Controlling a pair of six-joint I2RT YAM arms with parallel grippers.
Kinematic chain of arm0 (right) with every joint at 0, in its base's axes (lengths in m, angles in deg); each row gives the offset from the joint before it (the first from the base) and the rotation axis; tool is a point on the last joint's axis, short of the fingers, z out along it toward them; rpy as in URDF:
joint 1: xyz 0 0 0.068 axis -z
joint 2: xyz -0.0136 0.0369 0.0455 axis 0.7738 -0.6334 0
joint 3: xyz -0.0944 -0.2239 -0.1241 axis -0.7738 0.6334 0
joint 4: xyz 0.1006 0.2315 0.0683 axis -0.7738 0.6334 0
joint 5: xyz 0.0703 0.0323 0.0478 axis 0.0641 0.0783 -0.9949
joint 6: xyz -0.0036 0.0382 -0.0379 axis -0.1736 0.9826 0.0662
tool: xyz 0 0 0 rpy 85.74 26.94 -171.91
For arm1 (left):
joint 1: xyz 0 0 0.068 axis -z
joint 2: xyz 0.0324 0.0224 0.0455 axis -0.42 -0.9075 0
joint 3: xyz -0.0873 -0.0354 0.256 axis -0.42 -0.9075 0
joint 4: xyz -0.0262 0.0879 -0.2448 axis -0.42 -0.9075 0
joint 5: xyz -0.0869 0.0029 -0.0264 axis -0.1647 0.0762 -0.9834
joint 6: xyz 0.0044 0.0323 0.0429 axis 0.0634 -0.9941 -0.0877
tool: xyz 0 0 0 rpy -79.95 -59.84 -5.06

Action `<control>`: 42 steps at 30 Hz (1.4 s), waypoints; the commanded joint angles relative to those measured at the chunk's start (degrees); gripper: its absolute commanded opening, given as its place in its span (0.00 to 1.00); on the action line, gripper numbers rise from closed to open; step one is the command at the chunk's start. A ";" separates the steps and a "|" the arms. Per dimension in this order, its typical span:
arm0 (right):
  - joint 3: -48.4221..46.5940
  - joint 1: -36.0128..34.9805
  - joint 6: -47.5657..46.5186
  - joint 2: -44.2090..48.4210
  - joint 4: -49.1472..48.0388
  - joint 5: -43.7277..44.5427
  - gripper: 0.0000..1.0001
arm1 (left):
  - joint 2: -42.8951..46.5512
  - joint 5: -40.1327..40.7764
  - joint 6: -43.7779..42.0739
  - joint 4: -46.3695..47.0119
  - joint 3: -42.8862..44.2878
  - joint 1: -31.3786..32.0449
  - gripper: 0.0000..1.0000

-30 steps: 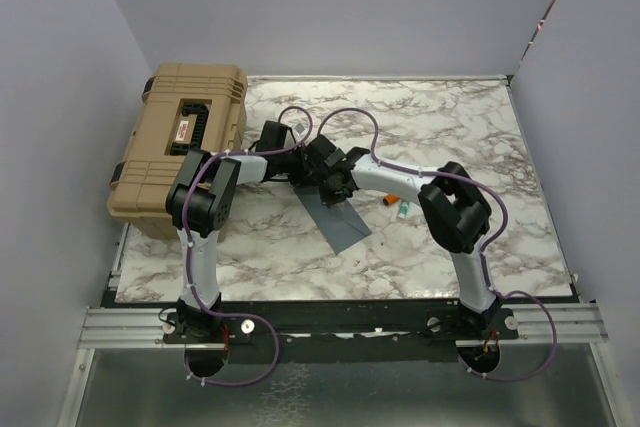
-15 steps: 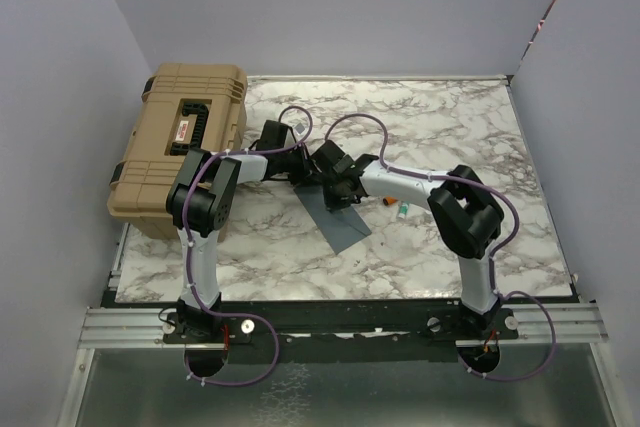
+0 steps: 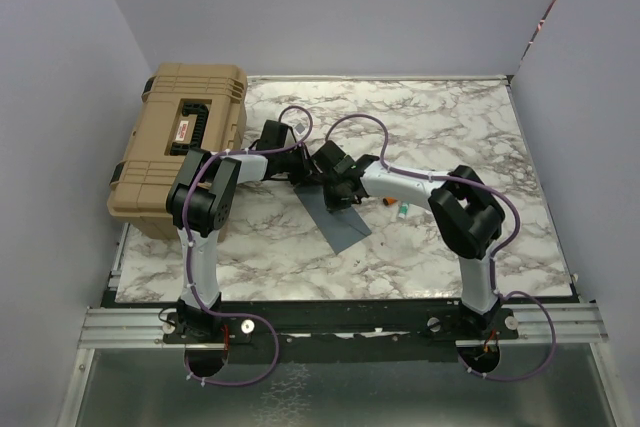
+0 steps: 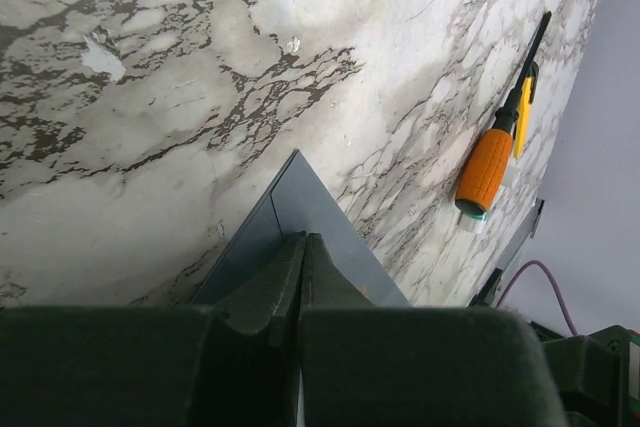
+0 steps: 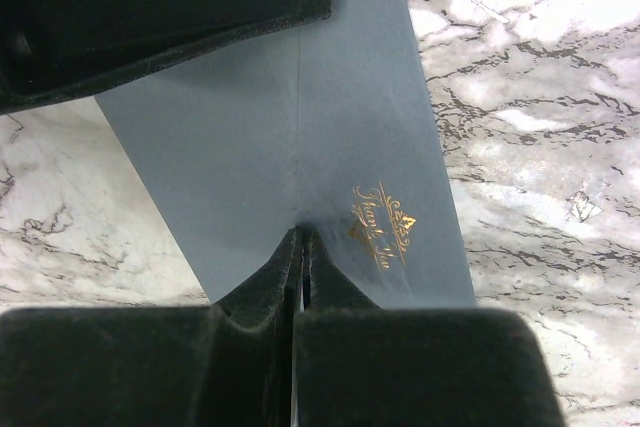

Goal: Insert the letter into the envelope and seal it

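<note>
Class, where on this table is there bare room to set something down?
Bare: far right corner beyond the right arm; near strip before the envelope. Crowded: centre, where left tool and right tool touch the envelope beside the screwdriver; the case fills far left.

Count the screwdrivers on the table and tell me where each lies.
1. The orange-handled screwdriver lies on the marble table, just right of the envelope; others may be hidden.

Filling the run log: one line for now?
left gripper: shut, over slate grey-blue paper envelope | right gripper: shut, tips against envelope | letter: not visible
</note>
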 commanded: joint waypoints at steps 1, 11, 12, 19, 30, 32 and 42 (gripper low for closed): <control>4.47 0.31 -0.39 -1.83 4.09 -0.83 0.01 | -3.52 6.23 -3.18 -6.00 -0.87 -0.25 0.00; 12.30 4.20 -0.09 4.96 -0.68 -5.24 0.01 | -4.19 6.23 -3.25 -6.47 -0.33 -0.24 0.00; 12.55 4.39 -0.04 5.41 -0.57 -5.11 0.01 | -4.18 6.21 -3.33 -6.56 -0.29 -0.26 0.00; 12.07 4.94 -0.26 12.24 0.92 -3.29 0.01 | -3.82 5.34 -3.43 -6.99 0.33 -0.20 0.00; 1.42 4.96 -5.06 6.29 -1.89 -2.34 0.15 | 4.09 0.74 -3.28 -6.97 5.42 0.16 0.00; -0.62 4.85 -6.96 3.65 -3.00 -1.56 0.17 | 4.49 0.69 -2.72 -6.79 6.08 0.50 0.00; -1.12 4.79 -16.81 -1.13 -8.05 -0.54 0.15 | -1.49 3.44 -1.14 -6.61 5.71 2.11 0.00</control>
